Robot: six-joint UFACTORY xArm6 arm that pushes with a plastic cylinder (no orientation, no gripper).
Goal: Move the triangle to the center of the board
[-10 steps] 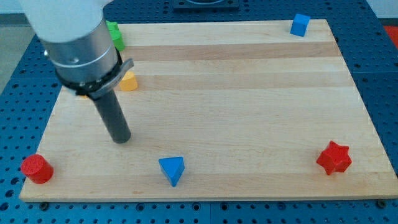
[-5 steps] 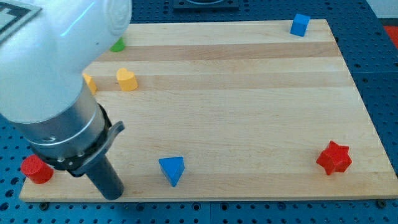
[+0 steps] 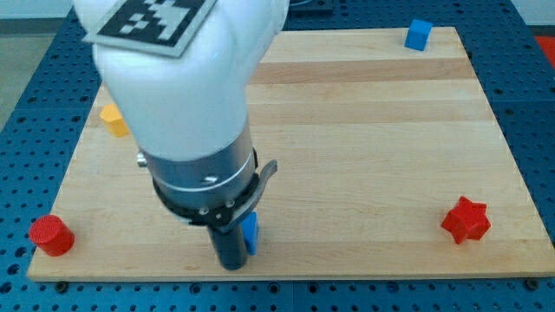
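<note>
Standing at the frame's lower middle, my tip (image 3: 230,264) touches the left side of the small blue plastic triangle block (image 3: 251,234), mostly hidden behind the rod, near the pale wooden tabletop's (image 3: 373,156) bottom edge. No jaws exist. The push toward centre looks barely begun.

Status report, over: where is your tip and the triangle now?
My tip at the view's bottom edge, touching the blue triangle's left side. Triangle mostly hidden behind rod. Path to center looks free.

My tip (image 3: 231,265) sits just left of the triangle (image 3: 251,233).
</note>
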